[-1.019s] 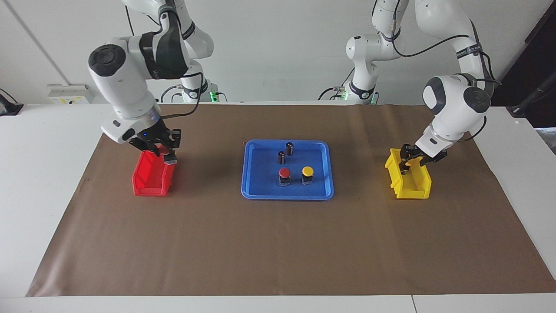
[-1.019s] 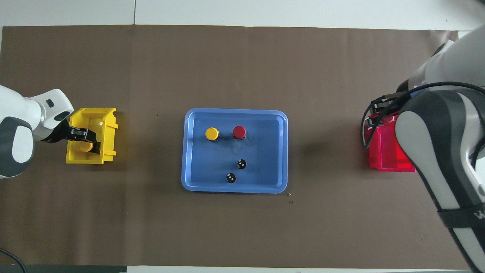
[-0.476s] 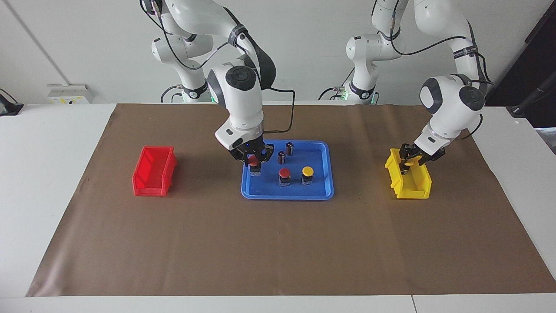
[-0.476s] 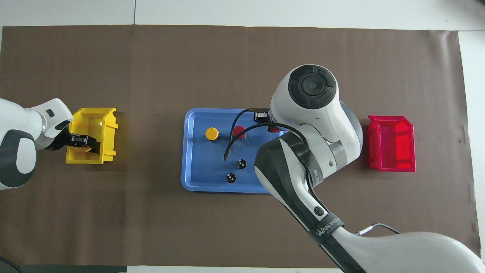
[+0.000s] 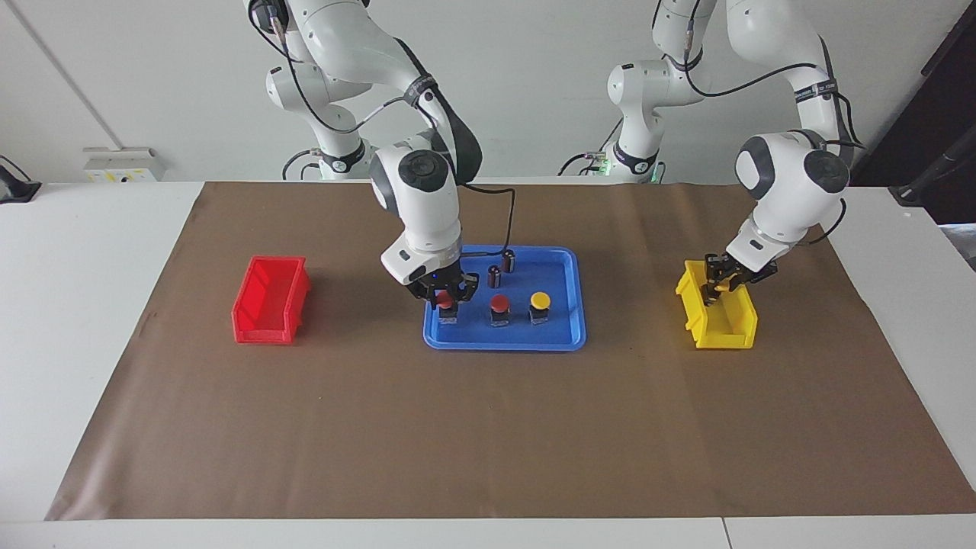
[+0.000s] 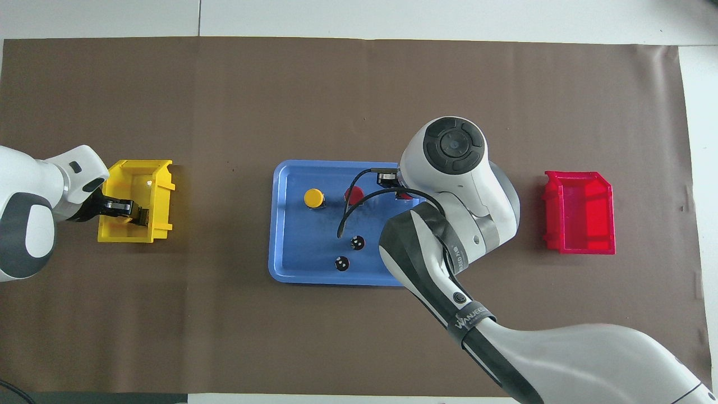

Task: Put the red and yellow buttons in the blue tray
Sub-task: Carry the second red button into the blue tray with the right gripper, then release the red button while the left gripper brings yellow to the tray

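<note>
A brown-covered bench (image 5: 488,427) holds a blue tray (image 5: 564,335) at its middle. The right hand (image 5: 447,299) is low in the tray at the end toward the right arm, its fingers clamped on a red button (image 5: 446,303). In a row beside it stand a second red button (image 5: 499,306) and a yellow button (image 5: 540,303). Two dark cylinders (image 5: 501,268) stand nearer the robots. The left hand (image 5: 715,288) reaches into the yellow bin (image 5: 724,324), gripping another yellow button (image 6: 134,216). A red bin (image 5: 268,301) sits toward the right arm's end.
</note>
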{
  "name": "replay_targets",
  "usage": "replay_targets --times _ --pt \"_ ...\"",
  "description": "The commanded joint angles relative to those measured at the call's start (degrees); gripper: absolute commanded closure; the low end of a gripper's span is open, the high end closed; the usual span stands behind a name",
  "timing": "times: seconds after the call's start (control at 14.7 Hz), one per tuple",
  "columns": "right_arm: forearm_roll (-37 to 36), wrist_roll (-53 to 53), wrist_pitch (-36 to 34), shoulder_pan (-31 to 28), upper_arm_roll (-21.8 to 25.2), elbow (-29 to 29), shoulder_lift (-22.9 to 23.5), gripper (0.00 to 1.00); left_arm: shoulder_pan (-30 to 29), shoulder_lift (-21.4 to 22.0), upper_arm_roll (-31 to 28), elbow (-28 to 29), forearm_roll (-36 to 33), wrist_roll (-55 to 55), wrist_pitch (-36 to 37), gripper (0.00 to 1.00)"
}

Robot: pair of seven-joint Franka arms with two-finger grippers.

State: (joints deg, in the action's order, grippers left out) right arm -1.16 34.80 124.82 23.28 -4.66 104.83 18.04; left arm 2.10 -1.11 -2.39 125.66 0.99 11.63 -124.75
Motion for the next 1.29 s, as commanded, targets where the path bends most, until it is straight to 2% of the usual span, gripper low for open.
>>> replay_targets --times 0.0,0.07,0.14,0.2,0.27,0.34,0.48,0.68,0.75,1.02,1.22 --pt "0.4 0.4 1.3 -0.2 -0.3 0.8 0.0 0.95 0.4 -2.5 0.2 -11.3 -2.0 1.6 8.3 0.99" --pt "0.4 0.5 1.3 -0.1 -0.3 0.9 0.0 0.93 0.9 -5.7 0.6 -19.0 -2.4 2.3 14.5 0.99" --pt "0.4 0.6 1.4 0.0 -0.3 0.9 0.1 0.87 3.5 -7.2 0.8 -23.5 -2.1 1.1 18.8 0.99" --pt "0.4 0.6 1.3 -0.1 -0.3 1.0 0.1 0.69 6.6 -7.5 0.8 -24.0 -1.9 -4.7 19.3 0.99" --pt "0.4 0.5 1.2 -0.3 -0.2 1.2 0.1 0.23 11.0 -7.2 0.8 -22.7 -1.8 -16.6 17.1 0.99" --pt "-0.1 0.5 0.5 -0.2 -0.2 0.8 0.1 0.00 15.4 -6.9 0.8 -21.0 -1.8 -24.9 13.5 0.99" --pt "-0.2 0.2 -2.1 -1.3 0.0 -1.6 -0.5 0.00 20.9 -7.0 0.8 -20.5 -1.8 -33.3 11.7 0.99" --pt "-1.4 -3.8 -16.4 -5.2 0.4 -12.3 -2.6 0.00 28.1 -6.9 0.7 -15.4 -1.8 -41.2 5.9 0.99" --pt "-1.3 -7.4 -19.8 -7.4 0.4 -13.6 -4.1 0.00 29.0 -7.0 0.8 -14.2 -1.8 -42.2 4.1 0.99" --pt "-1.4 -22.8 -29.4 -18.0 0.4 -14.0 -11.9 0.00 32.3 -7.8 0.8 -12.5 -1.8 -44.6 2.5 0.99" --pt "-1.6 -29.5 -35.3 -24.1 0.6 -14.2 -16.0 0.00 33.3 -7.8 0.8 -10.5 -1.8 -45.2 0.0 0.99"
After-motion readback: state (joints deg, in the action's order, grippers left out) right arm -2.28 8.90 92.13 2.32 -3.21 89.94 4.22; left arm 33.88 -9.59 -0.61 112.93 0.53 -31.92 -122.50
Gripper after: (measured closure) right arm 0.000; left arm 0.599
